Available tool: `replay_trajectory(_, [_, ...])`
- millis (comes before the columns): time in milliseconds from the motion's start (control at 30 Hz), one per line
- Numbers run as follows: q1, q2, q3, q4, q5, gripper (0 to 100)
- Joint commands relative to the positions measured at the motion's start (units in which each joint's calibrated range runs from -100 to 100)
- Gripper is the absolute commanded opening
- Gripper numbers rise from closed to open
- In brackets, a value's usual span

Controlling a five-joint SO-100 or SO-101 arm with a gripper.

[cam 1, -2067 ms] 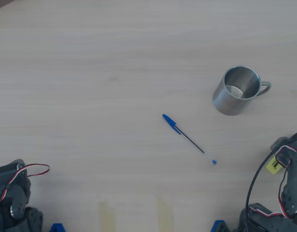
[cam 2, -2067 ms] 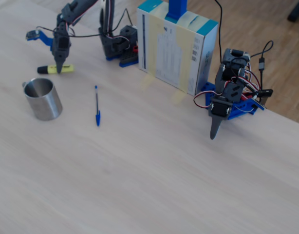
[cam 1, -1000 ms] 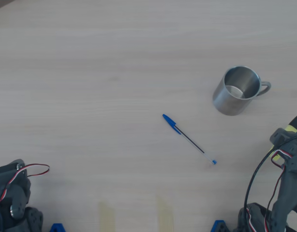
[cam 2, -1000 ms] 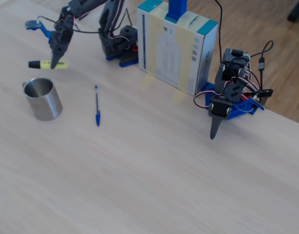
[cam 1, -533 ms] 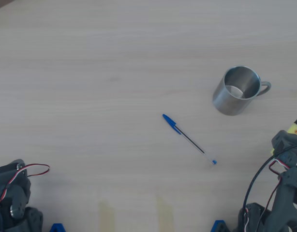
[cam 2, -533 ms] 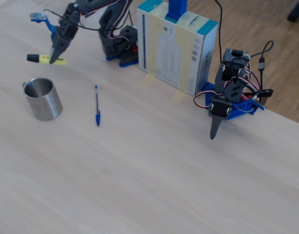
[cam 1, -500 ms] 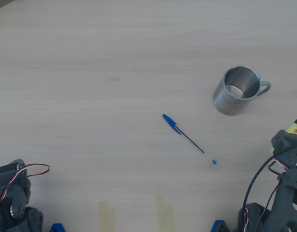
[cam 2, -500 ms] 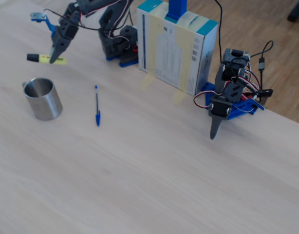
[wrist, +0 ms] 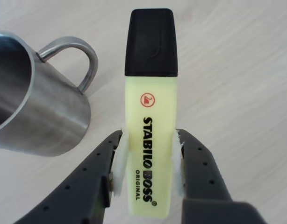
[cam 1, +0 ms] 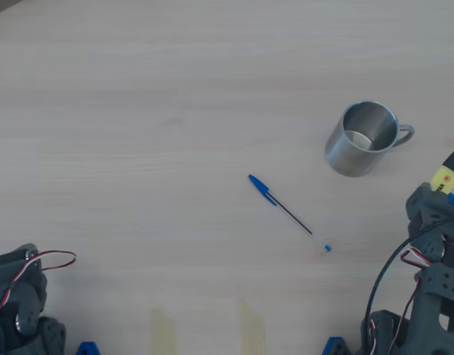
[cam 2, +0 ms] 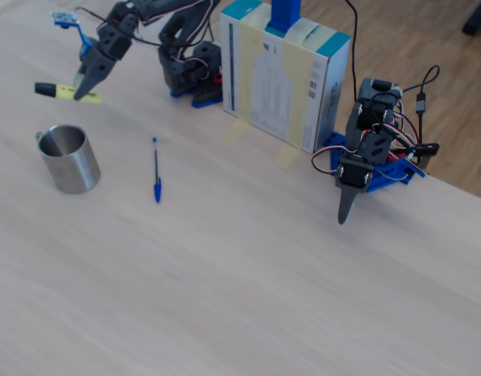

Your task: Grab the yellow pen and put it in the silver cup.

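Note:
My gripper [wrist: 149, 158] is shut on the yellow pen [wrist: 149, 121], a thick highlighter with a black cap pointing away from me. In the fixed view the gripper [cam 2: 85, 92] holds the pen [cam 2: 66, 92] level in the air, above and behind the silver cup [cam 2: 68, 159]. The cup stands upright and looks empty, with its handle toward the pen. In the wrist view the cup [wrist: 31, 107] is at the left, beside the pen. In the overhead view the pen [cam 1: 446, 175] shows at the right edge, right of the cup [cam 1: 360, 138].
A thin blue-capped ballpoint [cam 1: 290, 213] lies on the wooden table, left of and in front of the cup. A second arm [cam 2: 366, 157] rests folded at the right of a taped cardboard box [cam 2: 283, 74] in the fixed view.

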Motion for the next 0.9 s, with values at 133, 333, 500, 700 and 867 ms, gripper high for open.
replay_trajectory(133, [-2.79,-1.32,-0.56,-6.41,0.17,7])
replay_trajectory(333, [-3.75,-0.82,-0.56,-12.84,-0.3,7])
replay_trajectory(500, [-4.45,-0.82,-0.47,-18.34,-0.35,7])
replay_trajectory(700, [-6.37,-0.82,4.34,-27.86,-2.85,7])
replay_trajectory(867, [-8.46,-0.74,8.06,-37.81,-4.51,7])
